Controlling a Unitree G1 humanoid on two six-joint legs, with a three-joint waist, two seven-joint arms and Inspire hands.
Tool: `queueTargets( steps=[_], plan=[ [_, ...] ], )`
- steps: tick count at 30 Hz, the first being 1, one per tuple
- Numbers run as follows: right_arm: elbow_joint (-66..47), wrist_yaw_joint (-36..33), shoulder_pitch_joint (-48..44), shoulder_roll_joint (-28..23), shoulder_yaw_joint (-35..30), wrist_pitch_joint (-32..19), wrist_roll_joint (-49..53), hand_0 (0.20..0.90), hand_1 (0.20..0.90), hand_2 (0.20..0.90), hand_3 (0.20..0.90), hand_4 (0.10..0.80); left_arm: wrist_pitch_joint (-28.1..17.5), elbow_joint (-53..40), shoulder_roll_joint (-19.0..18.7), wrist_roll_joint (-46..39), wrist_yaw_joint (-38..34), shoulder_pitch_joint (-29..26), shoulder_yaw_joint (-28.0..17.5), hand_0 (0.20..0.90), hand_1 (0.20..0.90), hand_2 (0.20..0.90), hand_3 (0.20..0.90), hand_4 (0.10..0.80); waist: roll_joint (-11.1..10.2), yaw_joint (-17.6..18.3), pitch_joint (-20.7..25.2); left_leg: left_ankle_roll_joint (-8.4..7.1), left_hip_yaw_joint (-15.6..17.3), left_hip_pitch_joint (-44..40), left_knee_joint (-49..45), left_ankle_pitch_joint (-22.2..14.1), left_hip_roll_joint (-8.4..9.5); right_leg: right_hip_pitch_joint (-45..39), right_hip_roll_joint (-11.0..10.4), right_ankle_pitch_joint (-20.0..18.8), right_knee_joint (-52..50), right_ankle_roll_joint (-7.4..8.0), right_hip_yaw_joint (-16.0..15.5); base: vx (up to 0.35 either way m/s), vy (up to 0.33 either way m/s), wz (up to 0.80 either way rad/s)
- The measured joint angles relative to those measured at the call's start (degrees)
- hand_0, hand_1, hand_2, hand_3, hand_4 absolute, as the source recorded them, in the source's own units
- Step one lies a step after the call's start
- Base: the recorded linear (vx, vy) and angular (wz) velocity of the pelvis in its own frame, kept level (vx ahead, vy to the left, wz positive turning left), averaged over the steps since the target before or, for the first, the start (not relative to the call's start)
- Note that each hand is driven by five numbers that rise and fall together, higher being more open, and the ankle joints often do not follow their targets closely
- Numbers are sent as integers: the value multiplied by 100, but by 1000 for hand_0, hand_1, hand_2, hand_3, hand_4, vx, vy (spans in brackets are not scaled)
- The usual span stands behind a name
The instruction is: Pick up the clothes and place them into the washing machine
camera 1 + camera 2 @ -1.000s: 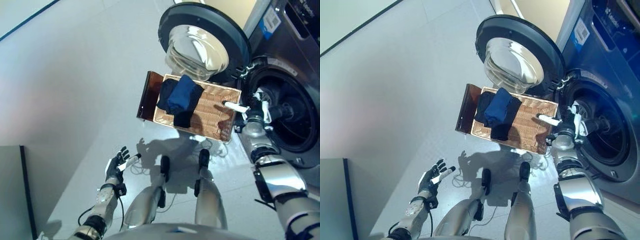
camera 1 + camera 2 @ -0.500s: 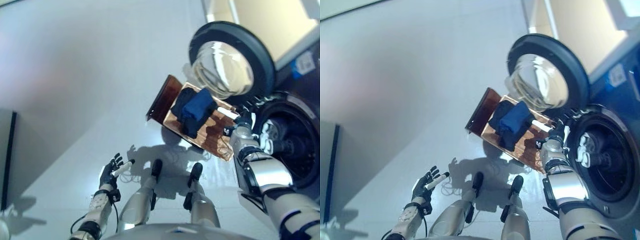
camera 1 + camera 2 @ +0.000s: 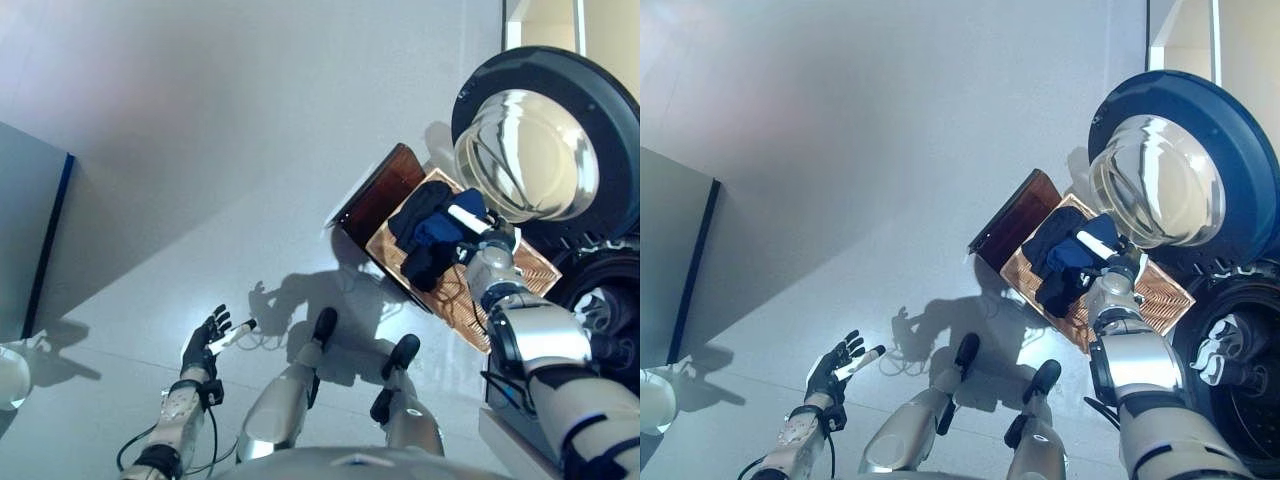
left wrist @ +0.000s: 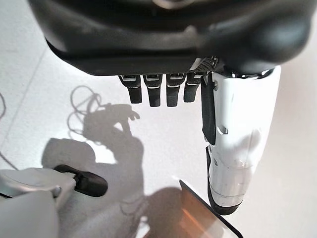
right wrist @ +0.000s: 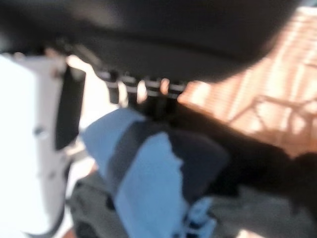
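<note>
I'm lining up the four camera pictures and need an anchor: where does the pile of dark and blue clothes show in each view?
Left eye view: clothes lie in the wicker basket, right of centre, below the washer door.
Right eye view: same pile, right of centre, right hand just beside it.
Left wrist view: not in it.
Right wrist view: blue cloth fills the middle, past the hand.
Shared landmark: the wicker basket.

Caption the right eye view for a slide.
Right hand reaches over dark clothes in a wicker basket beside the open washing machine door.
</note>
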State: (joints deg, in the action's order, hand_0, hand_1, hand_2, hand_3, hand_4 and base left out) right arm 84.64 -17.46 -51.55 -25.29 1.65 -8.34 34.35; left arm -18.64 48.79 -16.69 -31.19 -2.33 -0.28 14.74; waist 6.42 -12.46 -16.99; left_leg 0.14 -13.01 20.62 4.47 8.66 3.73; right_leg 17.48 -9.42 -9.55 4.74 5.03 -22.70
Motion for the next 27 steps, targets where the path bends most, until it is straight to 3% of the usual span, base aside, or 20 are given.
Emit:
queueTargets(
  steps=[17, 18, 19, 20, 27],
  plan=[
    [281, -25, -511, -324, 352, 353, -594, 900, 900, 900, 900, 800, 56, -446, -7, -5, 104, -11, 16, 900, 900, 900, 900, 800, 224, -158, -256, -1, -82, 129, -2, 21, 11, 99, -3, 0, -1, 10, -45, -11, 1, 7],
    [288, -28, -524, -326, 349, 358, -667, 516, 516, 516, 516, 525, 59, -441, -7, -6, 103, -10, 13, 900, 900, 900, 900, 800, 235, -161, -261, -7, -87, 140, -2, 26, 11, 102, -1, 0, -1, 10, -55, -16, 1, 9],
    [288, -28, -526, -328, 350, 360, -692, 269, 269, 269, 269, 349, 62, -440, -7, -5, 102, -10, 11, 900, 900, 900, 900, 800, 238, -161, -263, -9, -91, 147, -2, 28, 9, 105, 0, 1, -1, 10, -60, -15, 2, 8],
    [307, -34, -526, -340, 343, 360, -711, 200, 200, 200, 200, 300, 64, -445, -7, -5, 104, -10, 9, 900, 900, 900, 900, 800, 242, -164, -264, -28, -112, 161, -2, 43, 9, 105, -3, 1, -1, 10, -87, -14, 4, 7],
    [437, -46, -538, -503, 341, 469, -814, 200, 200, 200, 200, 300, 68, -455, -8, 0, 109, -10, -2, 900, 900, 900, 900, 800, 249, -241, -261, -40, -155, 182, -2, 53, 10, 106, -21, 3, -1, 7, -132, -1, 5, 1]
  ],
)
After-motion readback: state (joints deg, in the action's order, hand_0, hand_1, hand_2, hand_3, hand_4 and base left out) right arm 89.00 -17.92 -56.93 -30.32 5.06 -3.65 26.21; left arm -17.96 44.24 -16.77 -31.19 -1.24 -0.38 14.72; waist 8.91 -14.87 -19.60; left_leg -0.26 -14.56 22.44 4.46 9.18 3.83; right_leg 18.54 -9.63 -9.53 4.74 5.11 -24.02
